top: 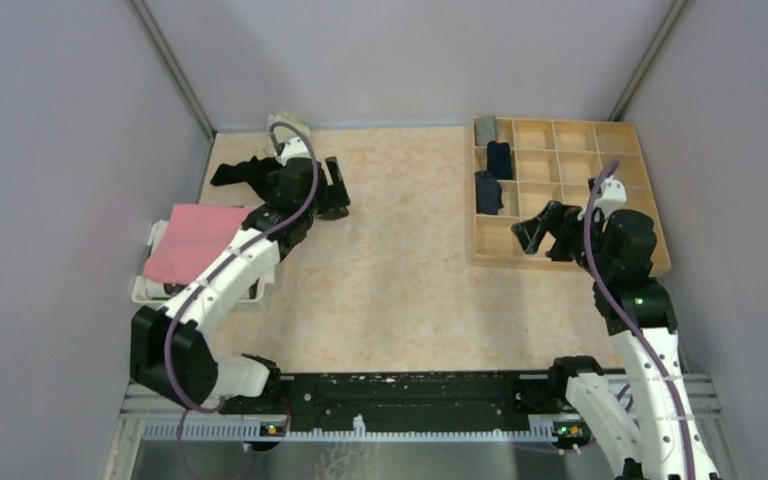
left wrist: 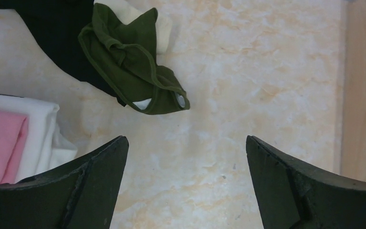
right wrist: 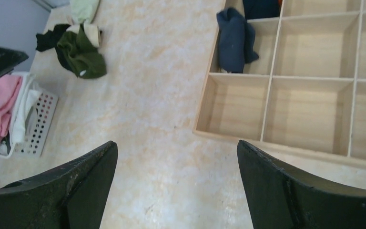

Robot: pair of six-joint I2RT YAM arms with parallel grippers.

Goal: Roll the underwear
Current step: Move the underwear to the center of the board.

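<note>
Two grippers are hanging with jaws spread wide, neither one gripping anything.

The left gripper (left wrist: 186, 139) is hovering over the table (left wrist: 248, 71), facing the olive green underwear (left wrist: 133, 62). That piece is lying crumpled near the far-left corner, overlapping a black garment (left wrist: 52, 28) and touching a cream cloth (left wrist: 164, 28) behind it.

The top view is missing most of this. The left arm is covering most of the olive piece there, and only an edge of it, the black garment (top: 235, 170) and the cream cloth (top: 290, 122) are showing around the left gripper (top: 332, 190). The right wrist view is catching the olive green underwear (right wrist: 82, 56) from across the table, well apart from the tray.

The right gripper (right wrist: 176, 143) is hovering over the table just beside the near-left corner of the wooden tray (right wrist: 202, 129).

The top view is showing three rolled pieces sitting in the tray's left column. From far to near they are the grey roll (top: 487, 129), the navy roll (top: 499, 158) and the second navy roll (top: 488, 192), each in its own compartment. The right wrist view is showing the second navy roll (right wrist: 236, 40) whole and only an edge of the navy roll (right wrist: 262, 5). The grey one is falling outside that view.

The pink cloth (top: 195, 240) is lying folded on the white basket (right wrist: 38, 124) at the table's left edge.
</note>
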